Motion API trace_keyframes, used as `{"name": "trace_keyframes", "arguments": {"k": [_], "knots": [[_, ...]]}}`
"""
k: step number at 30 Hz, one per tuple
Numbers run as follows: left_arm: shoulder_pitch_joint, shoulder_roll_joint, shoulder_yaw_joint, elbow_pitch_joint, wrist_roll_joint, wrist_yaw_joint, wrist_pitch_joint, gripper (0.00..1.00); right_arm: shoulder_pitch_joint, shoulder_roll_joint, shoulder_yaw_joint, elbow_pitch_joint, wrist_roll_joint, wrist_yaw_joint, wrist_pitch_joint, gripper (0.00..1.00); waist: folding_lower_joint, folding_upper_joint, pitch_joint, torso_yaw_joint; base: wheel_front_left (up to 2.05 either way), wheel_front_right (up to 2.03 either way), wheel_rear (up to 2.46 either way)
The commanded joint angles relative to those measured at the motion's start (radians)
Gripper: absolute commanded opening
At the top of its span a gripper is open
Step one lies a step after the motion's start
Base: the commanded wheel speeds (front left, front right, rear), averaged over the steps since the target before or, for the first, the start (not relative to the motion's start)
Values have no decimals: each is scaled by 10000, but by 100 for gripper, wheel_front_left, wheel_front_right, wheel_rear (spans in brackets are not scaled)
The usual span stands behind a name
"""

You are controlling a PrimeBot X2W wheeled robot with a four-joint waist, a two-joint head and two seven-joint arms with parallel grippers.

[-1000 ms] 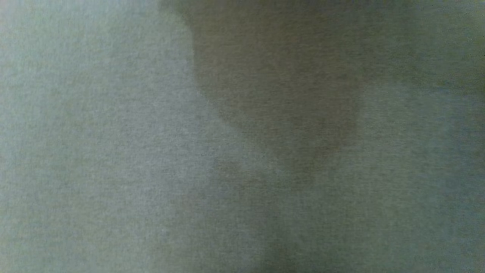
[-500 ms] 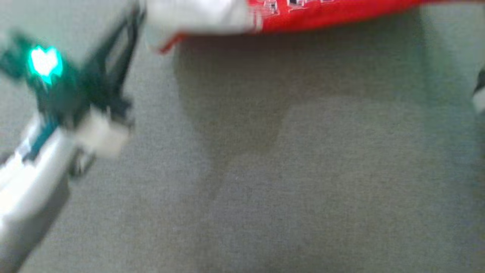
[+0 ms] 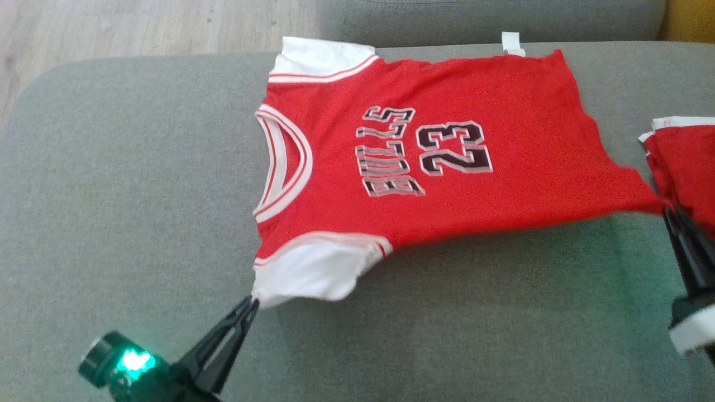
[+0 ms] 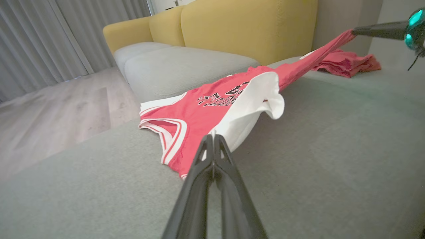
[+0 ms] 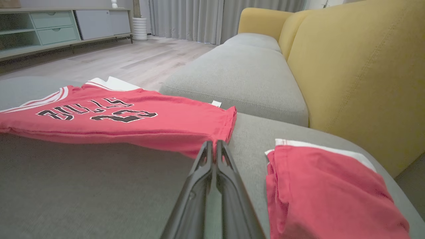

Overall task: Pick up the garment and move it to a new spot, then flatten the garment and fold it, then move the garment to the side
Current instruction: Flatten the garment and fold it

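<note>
The garment [image 3: 447, 178], a red jersey with white sleeves and the print BULLS 23, is spread face up on the grey sofa seat [image 3: 111, 195]. Its collar points to the robot's left and its hem to the right. The far edge rests on the seat, while the near edge is raised a little and pulled tight between the two tools. The left tool [image 3: 252, 302] is closed on the lower corner of the near white sleeve [image 3: 313, 276]. The right tool [image 3: 669, 212] is closed on the near corner of the hem. Just beside the right tool, a second red garment [image 3: 684, 162] lies folded on the same seat. A yellow backrest [image 5: 348, 76] stands behind it, and a wooden floor [image 3: 139, 22] lies beyond the seat.
</note>
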Motion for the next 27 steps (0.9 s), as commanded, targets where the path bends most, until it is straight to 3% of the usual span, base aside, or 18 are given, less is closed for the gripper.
{"name": "trace_keyframes", "arguments": {"k": [1, 9, 27], "knots": [[-364, 406, 422, -408, -145, 44, -14, 0, 38, -291, -123, -362, -54, 65, -37, 0, 4, -1, 29, 18, 0, 0, 0], [-633, 364, 1072, -636, -162, -49, -23, 0, 561, -91, -597, -913, -183, 65, 17, 0, 4, -1, 555, 3, 0, 0, 0], [-5977, -1072, 1642, 2950, 1892, -2057, -25, 0, -2891, -361, 614, 773, 32, 65, 277, 0, 4, -1, 2394, 28, 0, 0, 0]]}}
